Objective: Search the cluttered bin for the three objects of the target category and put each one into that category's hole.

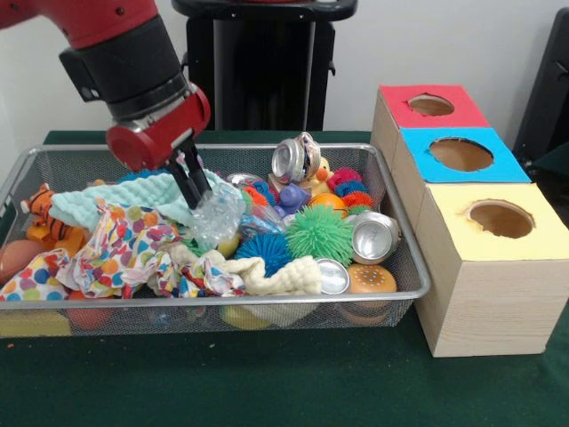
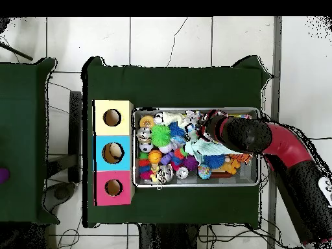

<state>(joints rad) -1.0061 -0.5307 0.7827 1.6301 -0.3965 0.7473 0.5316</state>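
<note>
Crushed bottle apparently between the jaws, in bin.

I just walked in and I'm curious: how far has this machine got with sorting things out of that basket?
Nothing looks finished: no bottle shows in the holes of the sorting boxes, though one hole in the overhead view holds something unclear. In hand: the tool is down in the bin, its fingers closing on a crinkled clear bottle. Left: lifting it, dropping it in, and finding the others.

Green-clothed table bearing wire bin beside three-holed wooden box
</note>
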